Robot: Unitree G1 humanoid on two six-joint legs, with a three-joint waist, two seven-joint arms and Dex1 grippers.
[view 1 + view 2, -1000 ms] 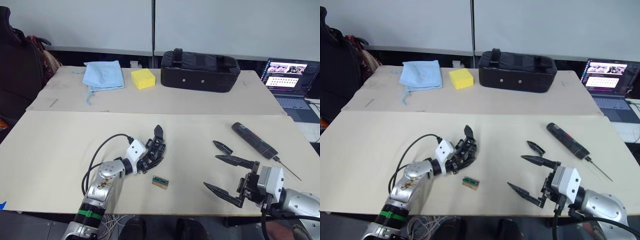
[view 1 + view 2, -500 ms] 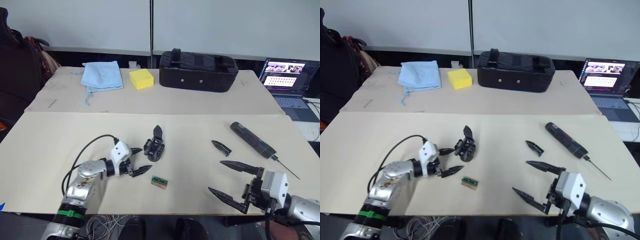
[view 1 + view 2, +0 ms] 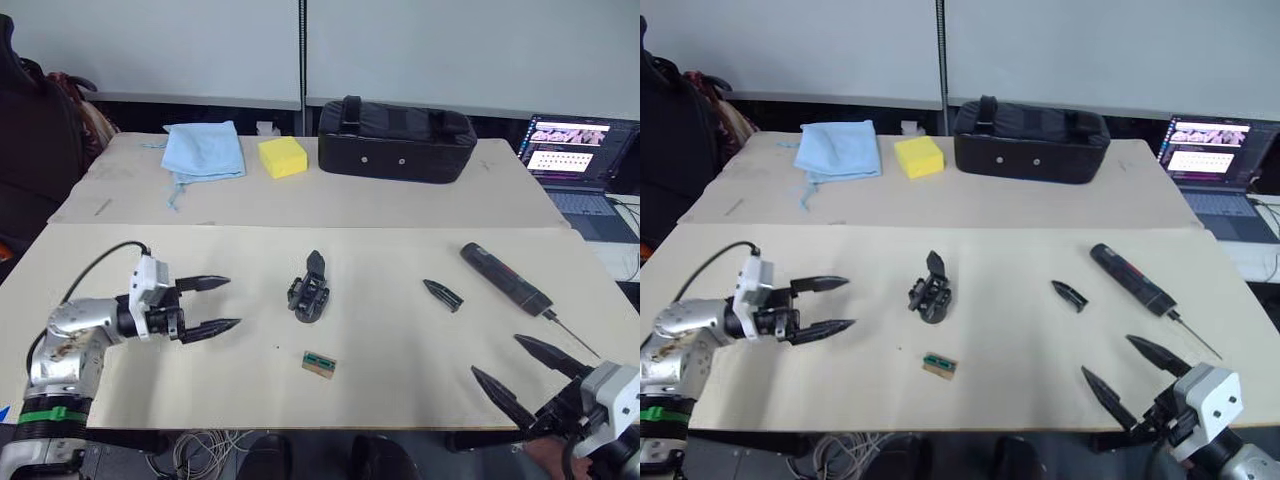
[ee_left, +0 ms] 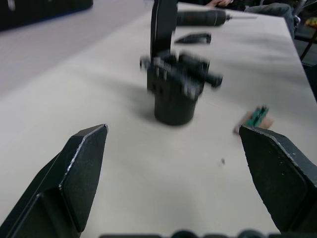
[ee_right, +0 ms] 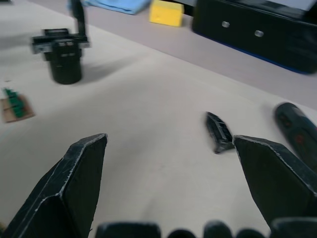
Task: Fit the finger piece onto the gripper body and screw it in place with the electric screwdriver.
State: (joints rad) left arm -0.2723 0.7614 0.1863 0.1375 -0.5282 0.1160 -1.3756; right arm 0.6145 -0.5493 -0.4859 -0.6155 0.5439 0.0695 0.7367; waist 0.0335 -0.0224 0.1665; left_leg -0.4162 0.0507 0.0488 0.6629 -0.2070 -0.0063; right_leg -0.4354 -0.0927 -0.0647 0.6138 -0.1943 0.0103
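At the lower right of the head view, the right gripper [image 3: 525, 368] sits at the table's near edge with its two black fingers spread apart and nothing between them. At the left, the left gripper [image 3: 213, 304] is likewise open and empty, its fingers pointing toward the middle of the table [image 3: 400, 330].

Just below centre lies a small green-and-tan block [image 3: 320, 364]. Beyond it, near the centre of the frame, the gripper body [image 3: 309, 295] stands upright on its stubby round base, black, with a jointed linkage and one pointed finger rising from the top (apart from both grippers). To its right, the finger piece [image 3: 442, 294] lies flat, a short black wedge tapering to a point. Further right, the electric screwdriver [image 3: 507, 281] lies diagonally, long and slim, its thin metal bit aimed at the lower right.

On the far table, across the upper part, sit a blue cloth [image 3: 205, 151], a yellow sponge [image 3: 284, 157] and a closed black bag [image 3: 397, 140]; an open laptop [image 3: 580, 163] is at the upper right.
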